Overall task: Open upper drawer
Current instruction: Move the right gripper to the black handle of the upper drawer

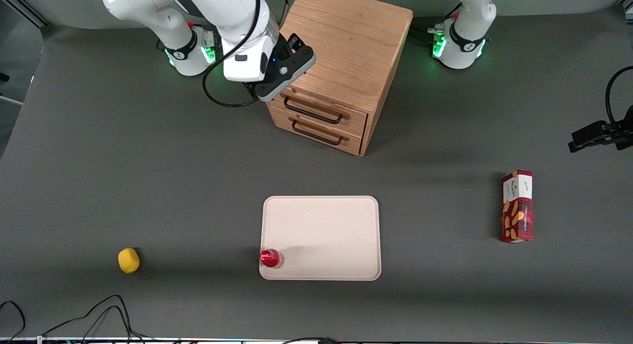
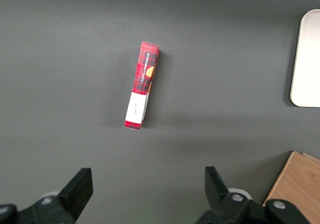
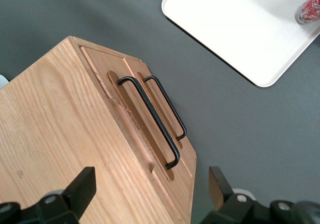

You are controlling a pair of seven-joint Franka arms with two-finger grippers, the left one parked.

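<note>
The small wooden cabinet (image 1: 346, 52) stands at the table's back middle, its two drawers facing the front camera. The upper drawer (image 1: 321, 109) is shut, its black wire handle (image 1: 312, 111) standing out from the front; the identical lower drawer (image 1: 316, 134) below it is also shut. My right gripper (image 1: 279, 79) hovers over the cabinet's top front edge, at the working arm's end of the drawer fronts. In the right wrist view the gripper (image 3: 150, 189) is open wide and empty, above the cabinet top beside the upper drawer's handle (image 3: 150, 120), touching nothing.
A white tray (image 1: 321, 225) lies nearer the front camera than the cabinet, with a red can (image 1: 270, 258) on its corner. A yellow object (image 1: 128, 260) lies toward the working arm's end. A red snack box (image 1: 517, 205) lies toward the parked arm's end.
</note>
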